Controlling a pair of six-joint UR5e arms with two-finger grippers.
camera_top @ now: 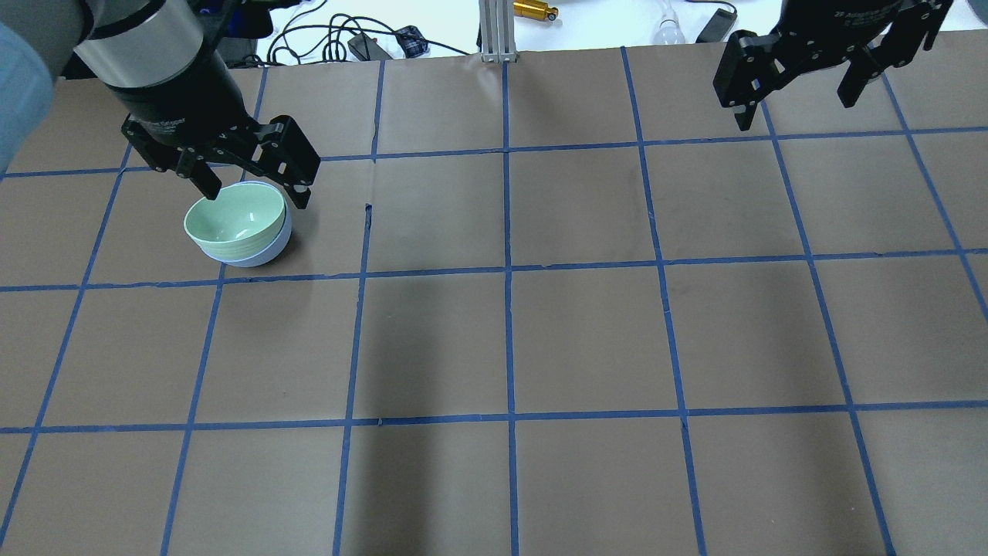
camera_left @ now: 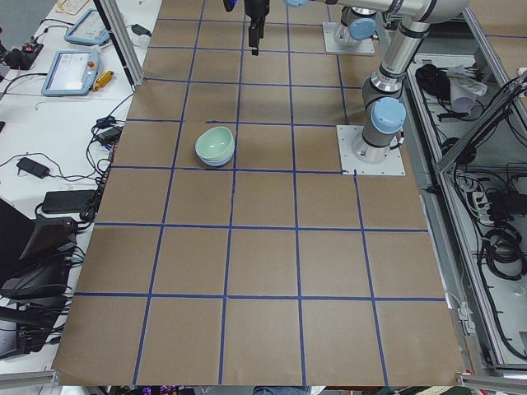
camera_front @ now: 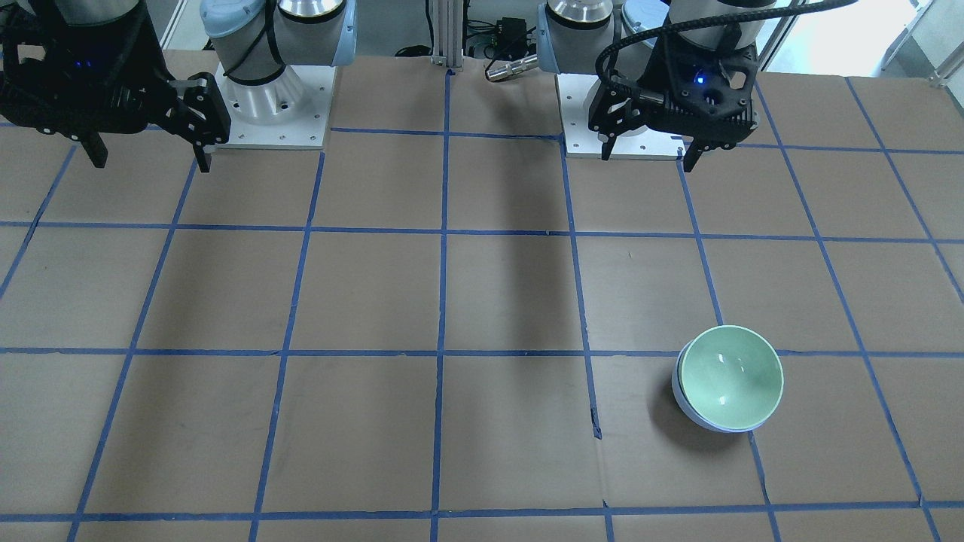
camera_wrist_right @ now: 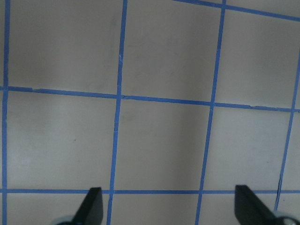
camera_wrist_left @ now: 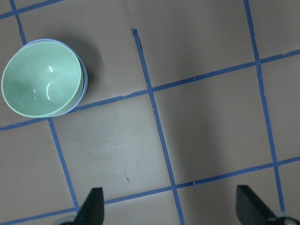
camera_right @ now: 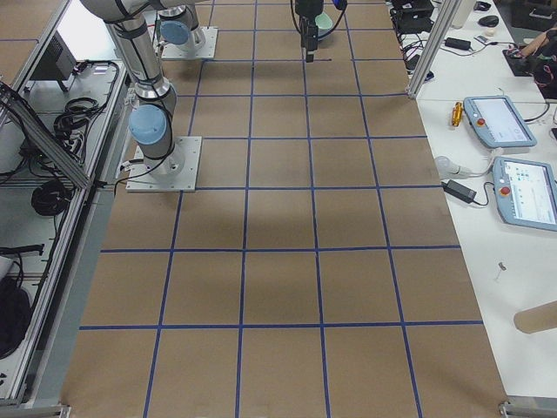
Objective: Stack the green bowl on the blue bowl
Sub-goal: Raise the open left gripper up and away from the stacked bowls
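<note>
Logged green bowl (camera_front: 730, 373) nested in blue bowl (camera_front: 699, 418) — judged complete, left gripper (camera_front: 648, 159) and right gripper (camera_front: 151, 162) spread wide, empty.

On the brown-papered desk (camera_left: 263, 263) gridded with blue tape, the green bowl (camera_left: 214, 141) sits nested upright inside the blue bowl (camera_left: 218, 162), toward 11 o'clock from the desk's middle, with the left arm's white base plate (camera_left: 387, 164) well apart at the bowls' 3 o'clock.

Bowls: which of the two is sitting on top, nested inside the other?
The green bowl is on top, its whole pale inside showing; the blue bowl is underneath, only a strip of its outer side visible.
</note>
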